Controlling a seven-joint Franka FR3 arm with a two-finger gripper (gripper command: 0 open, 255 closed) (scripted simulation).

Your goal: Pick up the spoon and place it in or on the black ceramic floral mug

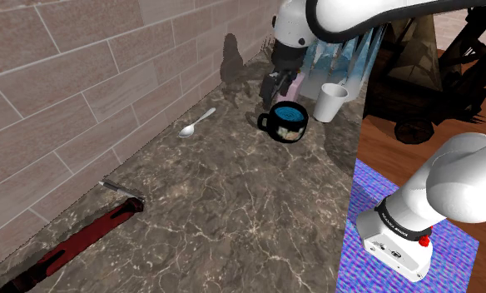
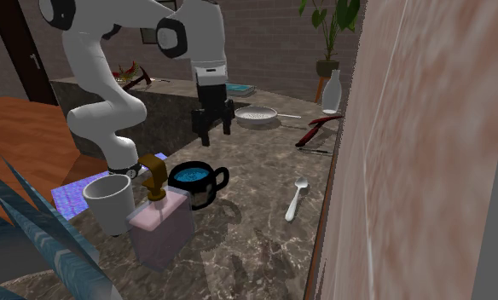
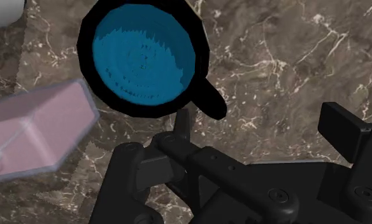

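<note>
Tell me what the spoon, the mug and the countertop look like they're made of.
Spoon: pale grey with light highlights, probably polished metal. Mug: smooth black outside, blue inside, likely glazed ceramic. Countertop: dark brown with pale veins, marble-like polished stone.

White arm point(image 2: 198, 25), dark joints point(image 2: 171, 37), black tool point(image 2: 214, 133)

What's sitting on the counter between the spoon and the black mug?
Nothing. In the shoulder view, only bare marbled counter lies between the spoon and the mug.
</note>
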